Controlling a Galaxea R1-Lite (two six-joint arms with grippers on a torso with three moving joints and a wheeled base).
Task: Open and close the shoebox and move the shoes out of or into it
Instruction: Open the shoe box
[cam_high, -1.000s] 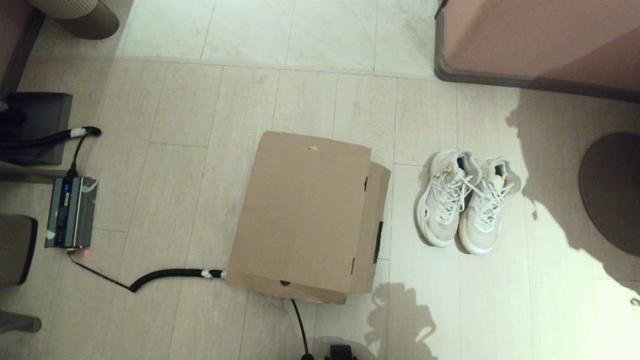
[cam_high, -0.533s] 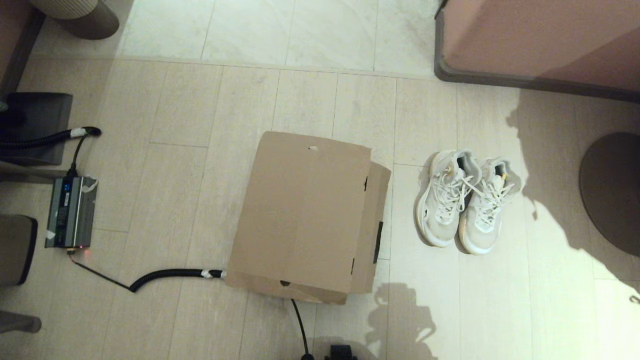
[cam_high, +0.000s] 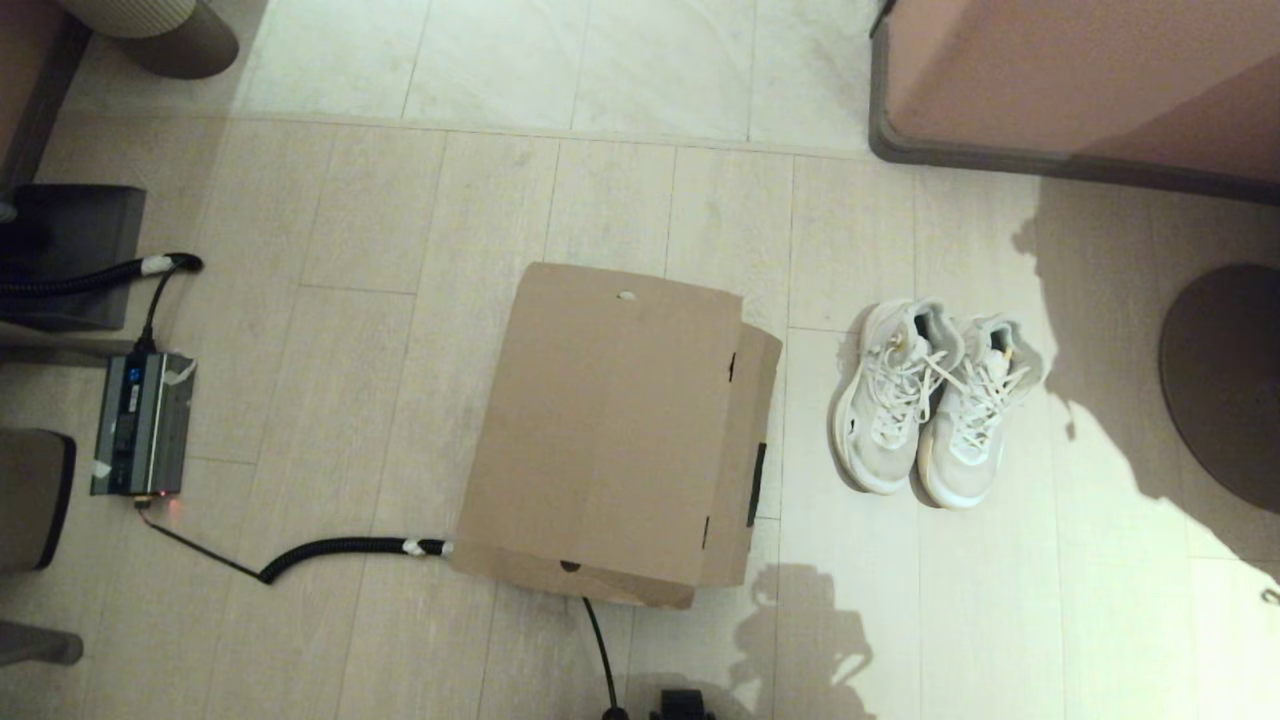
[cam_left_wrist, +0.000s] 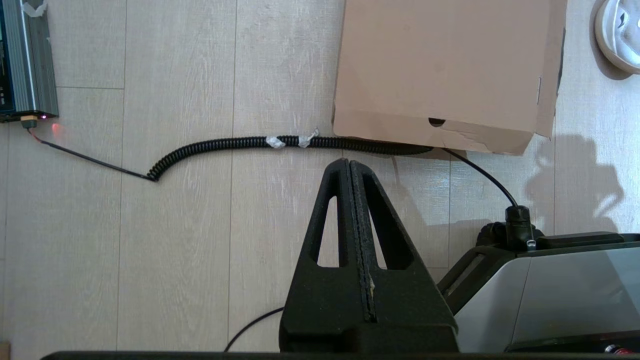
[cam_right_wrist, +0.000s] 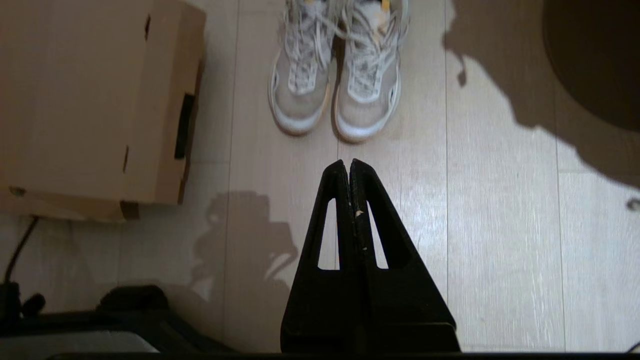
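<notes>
Pale wood-look plank floor (cam_high: 360, 400) is catching bright light at right, meeting marble tiles (cam_high: 600, 60) beyond, with pink furniture (cam_high: 1080, 80) standing upper right.

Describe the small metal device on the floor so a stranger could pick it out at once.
Start at the closed brown shoebox mid-floor and follow the black coiled cable from its near corner toward the robot's left. It ends at the grey ribbed box, which alone shows a small red light at its near end.
</notes>
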